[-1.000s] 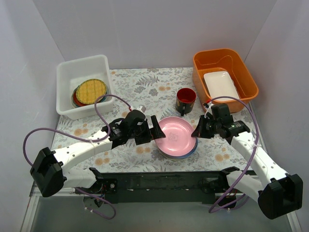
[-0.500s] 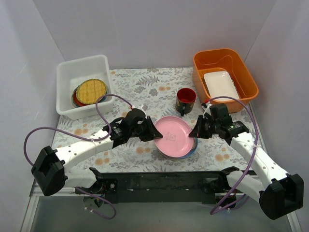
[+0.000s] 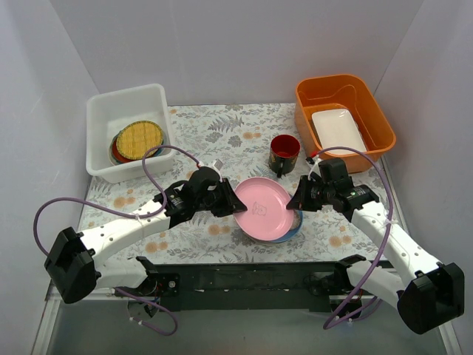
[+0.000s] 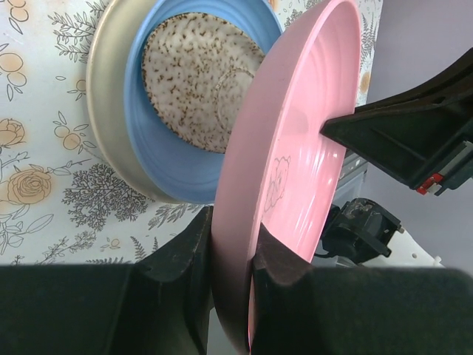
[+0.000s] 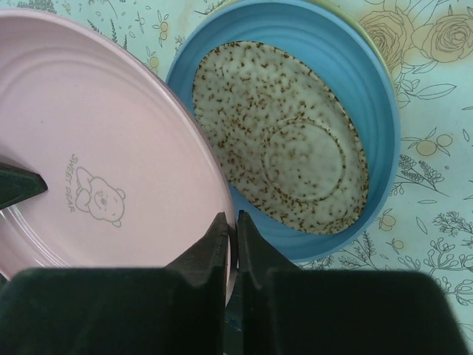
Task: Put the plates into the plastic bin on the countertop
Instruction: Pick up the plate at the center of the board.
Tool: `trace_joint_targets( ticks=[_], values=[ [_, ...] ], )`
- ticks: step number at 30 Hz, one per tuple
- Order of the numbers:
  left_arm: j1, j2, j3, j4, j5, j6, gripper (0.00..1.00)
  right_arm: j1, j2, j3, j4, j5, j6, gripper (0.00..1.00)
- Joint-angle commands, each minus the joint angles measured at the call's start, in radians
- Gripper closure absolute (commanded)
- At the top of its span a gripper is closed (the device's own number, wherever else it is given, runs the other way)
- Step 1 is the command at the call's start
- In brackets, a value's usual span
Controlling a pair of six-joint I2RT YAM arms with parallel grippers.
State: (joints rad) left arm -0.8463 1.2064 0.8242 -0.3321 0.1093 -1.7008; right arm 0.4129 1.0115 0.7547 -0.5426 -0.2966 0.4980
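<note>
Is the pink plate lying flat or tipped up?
Tipped up: the pink plate slants above the blue plate, its rim pinched in the left gripper.

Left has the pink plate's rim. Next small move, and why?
Probably raise the left gripper a little. It is clamped on the pink plate's rim, but the tilted plate hangs low over the blue plate, with the shut right gripper at its opposite edge. Get clear before swinging to the plastic bin.
</note>
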Motion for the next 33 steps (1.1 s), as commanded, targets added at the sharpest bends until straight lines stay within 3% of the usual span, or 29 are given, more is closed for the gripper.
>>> trace_joint_targets(
  ticks=[1,2,11,16,24,30,33],
  values=[
    [0.012,-0.013,-0.020,-0.053,-0.056,0.015,1.00,0.014,-0.016,0.017,0.084,-0.044,0.034,0.78],
    [0.016,-0.013,-0.022,-0.051,-0.053,0.015,1.00,0.015,-0.022,0.014,0.084,-0.042,0.033,0.64],
    [0.050,0.031,-0.008,-0.028,-0.010,0.038,1.00,0.015,-0.048,0.024,0.046,-0.012,0.014,0.05],
    [0.082,0.035,-0.008,-0.031,0.006,0.050,1.00,0.018,-0.041,0.046,0.040,-0.026,-0.006,0.02],
    [0.233,-0.005,-0.010,-0.050,0.101,0.095,1.00,0.055,0.006,0.087,0.070,-0.035,0.016,0.02],
    [0.335,-0.004,0.075,-0.139,0.115,0.174,1.00,0.156,0.071,0.106,0.121,-0.004,0.057,0.02],
    [0.391,-0.001,0.122,-0.191,0.124,0.204,1.00,0.263,0.124,0.130,0.138,0.040,0.076,0.02]
  ],
)
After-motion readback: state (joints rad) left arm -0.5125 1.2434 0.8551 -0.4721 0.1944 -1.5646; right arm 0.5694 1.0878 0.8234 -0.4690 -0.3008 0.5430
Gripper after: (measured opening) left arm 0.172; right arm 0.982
